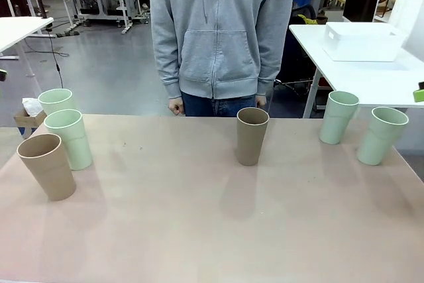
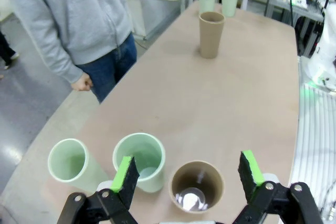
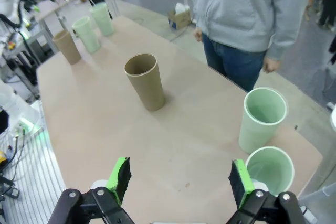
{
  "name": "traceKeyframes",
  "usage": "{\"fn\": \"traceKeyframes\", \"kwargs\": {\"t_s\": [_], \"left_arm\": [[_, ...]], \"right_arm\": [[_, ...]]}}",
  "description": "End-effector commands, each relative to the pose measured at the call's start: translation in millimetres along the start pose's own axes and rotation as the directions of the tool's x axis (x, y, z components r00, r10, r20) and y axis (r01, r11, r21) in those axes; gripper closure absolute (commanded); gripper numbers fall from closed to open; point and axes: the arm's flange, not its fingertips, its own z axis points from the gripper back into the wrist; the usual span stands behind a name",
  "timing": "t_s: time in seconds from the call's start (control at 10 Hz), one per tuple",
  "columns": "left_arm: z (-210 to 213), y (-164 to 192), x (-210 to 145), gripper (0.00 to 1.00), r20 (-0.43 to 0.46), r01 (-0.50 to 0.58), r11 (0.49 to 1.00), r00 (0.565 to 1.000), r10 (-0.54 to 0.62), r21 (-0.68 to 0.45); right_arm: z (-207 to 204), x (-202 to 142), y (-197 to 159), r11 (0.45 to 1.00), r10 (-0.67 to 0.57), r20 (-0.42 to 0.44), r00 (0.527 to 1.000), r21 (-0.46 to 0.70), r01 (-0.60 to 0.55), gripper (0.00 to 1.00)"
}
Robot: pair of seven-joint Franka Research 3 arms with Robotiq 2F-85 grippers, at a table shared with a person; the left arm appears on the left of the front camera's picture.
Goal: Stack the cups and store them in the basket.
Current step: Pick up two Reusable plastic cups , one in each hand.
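Six tall, tapered, handleless cups stand upright, unstacked and mouths open, on the brown bench [image 1: 199, 230]. At the left of the front view, three cluster together: a rear mint cup [image 1: 56, 101], a middle mint cup [image 1: 69, 138] just before it, and a near tan cup [image 1: 48, 166] just beside that. A lone tan cup [image 1: 252, 136] stands at centre. At right stand an inner mint cup [image 1: 338, 117] and an outer mint cup [image 1: 382, 135], slightly apart. The white basket [image 1: 362, 41] sits upper right on a separate white bench [image 1: 371, 77].

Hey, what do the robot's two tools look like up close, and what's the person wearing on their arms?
The left tool and right tool match: black jointed fingers with silver bolts, tipped with bright green pads. The person wears a grey zip hoodie with long sleeves down to the wrists.
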Motion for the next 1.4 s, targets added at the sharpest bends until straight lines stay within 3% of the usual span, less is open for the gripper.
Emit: {"fn": "traceKeyframes", "kwargs": {"t_s": [0.0,0.2,0.5,0.6,0.8,1.0,1.1,1.3], "left_arm": [[11.0,57.8,9.1,0.0,0.069,0.051,0.998,0.996,-0.048,-0.041],[12.8,110.2,2.3,0.0,0.153,0.059,0.988,0.987,-0.037,-0.139],[27.7,172.4,-29.3,0.0,0.304,0.141,0.986,0.946,-0.109,-0.086],[32.5,188.8,-44.4,0.0,0.36,0.246,0.966,0.911,-0.203,-0.078],[34.0,215.9,-78.1,0.0,0.382,0.223,0.961,0.913,-0.145,-0.166],[19.2,217.7,-95.3,0.0,0.373,0.18,0.961,0.923,-0.092,-0.21],[28.1,206.1,-94.0,0.0,0.378,0.204,0.968,0.916,-0.136,-0.147],[28.1,206.1,-94.0,0.0,0.378,0.204,0.968,0.916,-0.136,-0.147]], "right_arm": [[17.5,4.6,-52.3,0.987,0.067,0.113,0.991,0.137,-0.082,0.0],[25.0,-4.3,-99.7,0.97,0.128,0.179,0.975,0.18,-0.16,0.0],[26.4,-31.7,-158.8,0.952,0.152,0.243,0.958,0.223,-0.208,0.0],[24.4,-45.2,-174.5,0.944,0.166,0.245,0.955,0.241,-0.226,0.0],[12.3,-80.3,-204.5,0.938,0.147,0.248,0.957,0.274,-0.215,0.0],[-5.2,-100.4,-209.7,0.933,0.135,0.285,0.949,0.287,-0.219,0.0],[3.6,-97.3,-198.5,0.942,0.118,0.232,0.965,0.283,-0.183,0.0],[3.6,-97.3,-198.5,0.942,0.118,0.232,0.965,0.283,-0.183,0.0]]}}
